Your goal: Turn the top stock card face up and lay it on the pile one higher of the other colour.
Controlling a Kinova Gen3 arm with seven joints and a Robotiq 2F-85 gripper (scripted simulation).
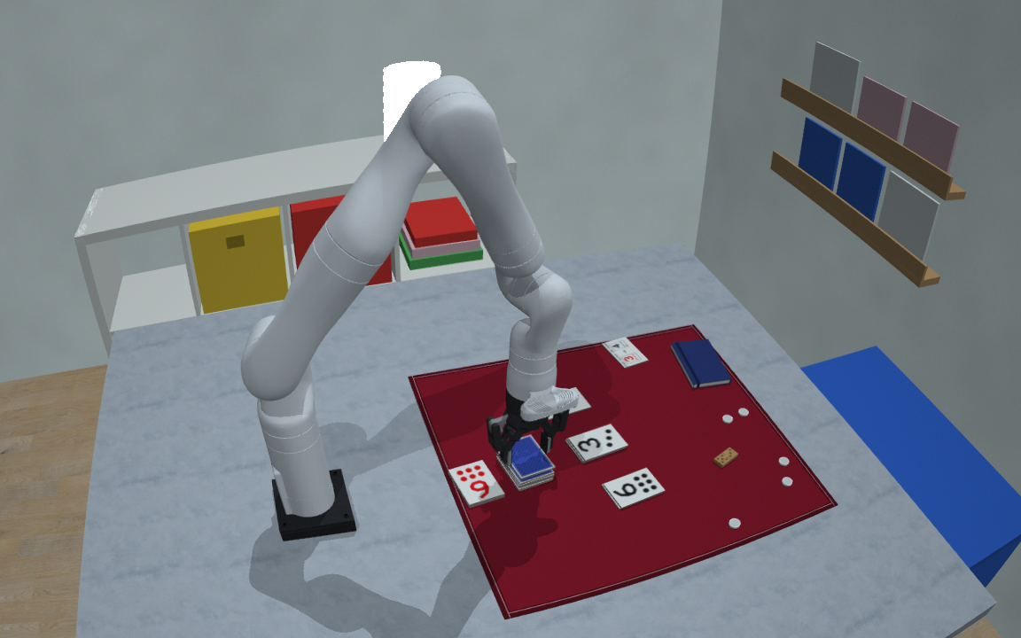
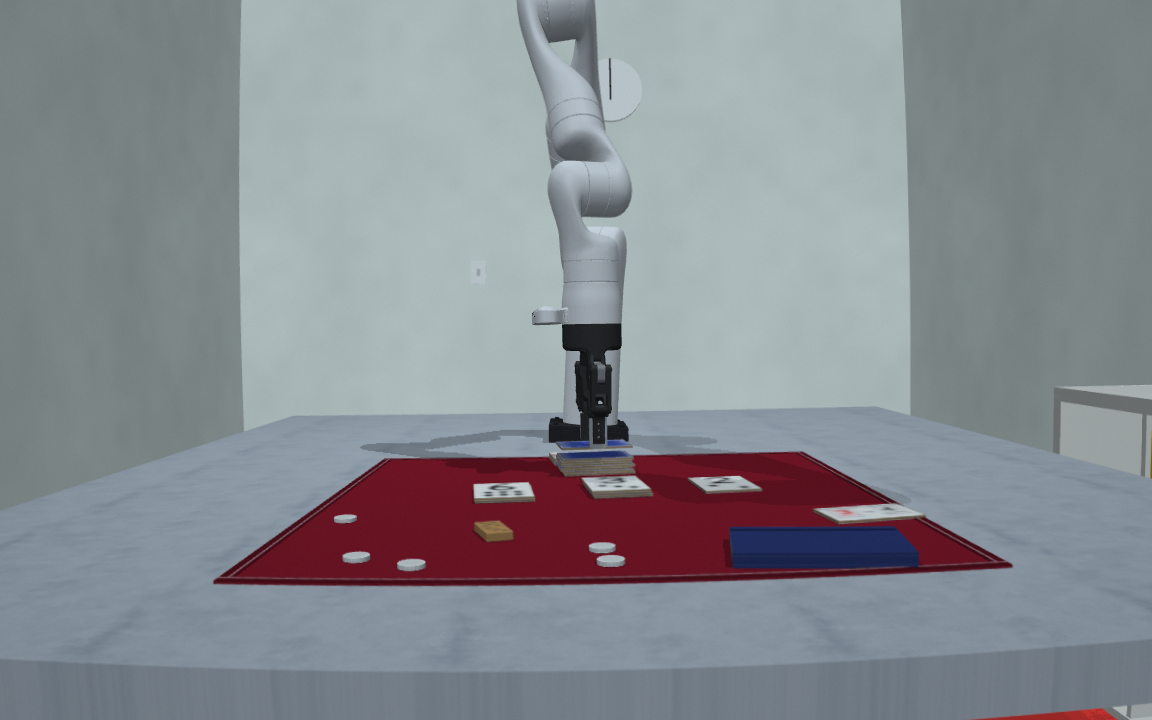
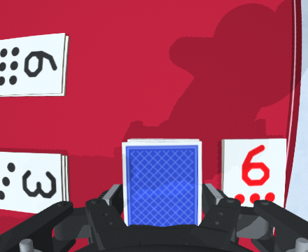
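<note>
My gripper [image 1: 528,452] [image 2: 597,442] [image 3: 162,195] points down, shut on the opposite edges of a blue-backed card [image 1: 531,456] [image 2: 569,445] [image 3: 162,168]. The card is level, face down, a little above the stock [image 1: 531,480] [image 2: 596,465]; a gap shows in the exterior view. Its face is hidden. A red 6 [image 1: 477,483] [image 3: 255,168] lies beside the stock, toward the arm's base. On the other side lie piles topped by a black 6 [image 1: 633,487] [image 2: 503,492] [image 3: 29,65], a black 3 [image 1: 596,442] [image 2: 616,486] [image 3: 28,182] and a black 2 [image 2: 723,484], partly hidden in the top view.
A card with a small red 3 and black 4 [image 1: 624,351] [image 2: 866,513] lies near a blue notebook [image 1: 700,363] [image 2: 822,548]. A domino [image 1: 725,456] [image 2: 492,531] and several white discs lie on the red mat [image 1: 617,555] [image 2: 437,465], beyond the piles from the arm's base.
</note>
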